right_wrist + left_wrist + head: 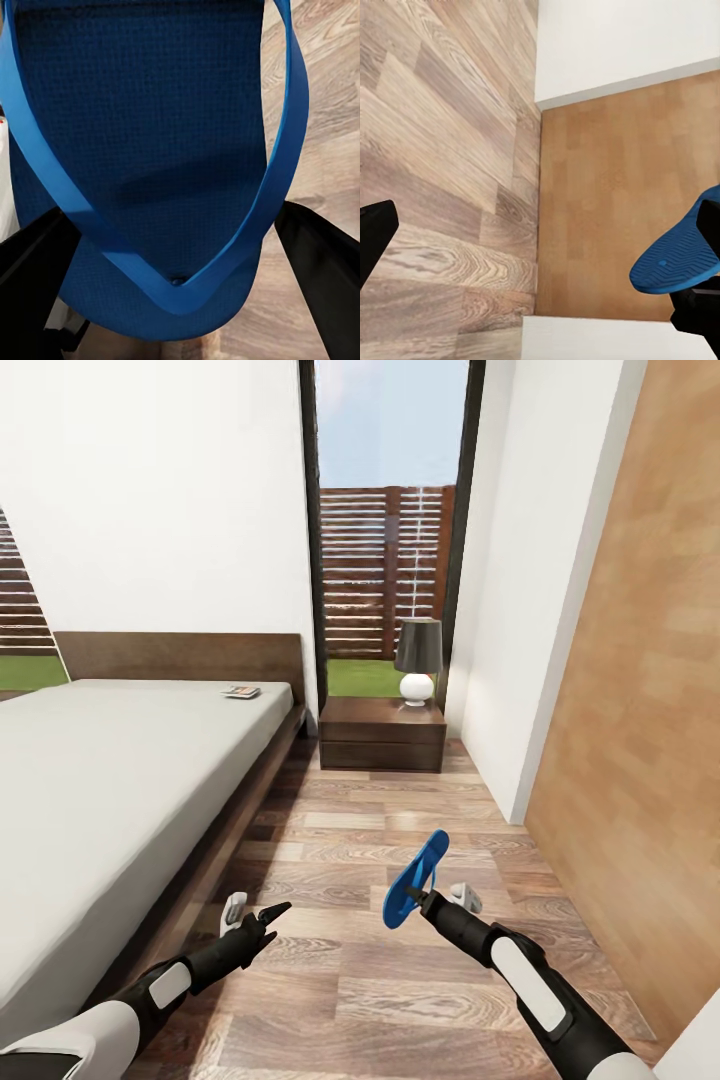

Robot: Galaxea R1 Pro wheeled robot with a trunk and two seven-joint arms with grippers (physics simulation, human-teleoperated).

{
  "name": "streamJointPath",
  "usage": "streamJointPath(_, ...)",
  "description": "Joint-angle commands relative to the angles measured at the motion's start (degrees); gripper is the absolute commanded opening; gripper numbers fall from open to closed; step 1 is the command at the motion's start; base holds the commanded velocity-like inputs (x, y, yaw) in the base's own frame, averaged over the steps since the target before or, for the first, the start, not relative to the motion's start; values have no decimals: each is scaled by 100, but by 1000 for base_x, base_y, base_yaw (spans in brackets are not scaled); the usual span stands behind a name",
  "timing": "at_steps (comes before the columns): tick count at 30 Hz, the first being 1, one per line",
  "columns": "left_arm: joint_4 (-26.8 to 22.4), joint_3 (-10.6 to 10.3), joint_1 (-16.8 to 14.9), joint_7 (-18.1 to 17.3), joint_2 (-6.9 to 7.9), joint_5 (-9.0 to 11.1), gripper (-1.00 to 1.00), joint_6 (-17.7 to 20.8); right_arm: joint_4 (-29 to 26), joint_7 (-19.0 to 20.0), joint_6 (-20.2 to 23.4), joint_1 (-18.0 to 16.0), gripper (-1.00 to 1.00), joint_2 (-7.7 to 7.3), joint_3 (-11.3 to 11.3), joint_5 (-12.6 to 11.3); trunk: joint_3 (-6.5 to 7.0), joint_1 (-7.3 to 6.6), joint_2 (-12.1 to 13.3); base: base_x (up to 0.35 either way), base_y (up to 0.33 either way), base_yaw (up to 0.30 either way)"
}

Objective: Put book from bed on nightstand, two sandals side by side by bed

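One blue sandal (417,877) hangs tilted above the plank floor, right of the bed (120,760), with my right gripper (421,899) shut on its lower end. Its ribbed sole (675,259) shows in the left wrist view, and its top face and thong strap (150,112) sit between the black fingers (322,262) in the right wrist view. My left gripper (255,917) hovers open and empty low beside the bed frame. The book (241,691) lies on the mattress near the headboard. The nightstand (382,735) stands beyond the bed's head corner.
A grey-shaded lamp (418,660) stands on the nightstand, in front of a tall window. A white wall (520,660) and a wood-panelled wall (640,710) close off the right side. The wood floor (340,840) forms an aisle between them and the bed.
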Motion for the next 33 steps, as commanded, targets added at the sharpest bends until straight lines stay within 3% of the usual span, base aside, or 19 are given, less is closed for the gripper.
streamJointPath(1,0,-44,-3,-8,2,59,100,40,-1,3,14,-4,-100,-3,13,-35,-6,-1,-2,0,-30,0)
streamJointPath(13,0,-44,-3,3,-69,58,100,39,0,-69,-13,-4,-100,-2,14,-35,-5,-1,-2,0,-86,5)
streamJointPath(26,0,-44,-3,2,-77,56,100,39,-4,-296,-10,-4,-100,-2,7,-47,-2,-1,-2,0,-18,219)
streamJointPath(33,0,-44,-3,8,-75,46,100,45,-9,-316,17,-4,-100,-2,14,-41,-2,-1,-2,0,0,70)
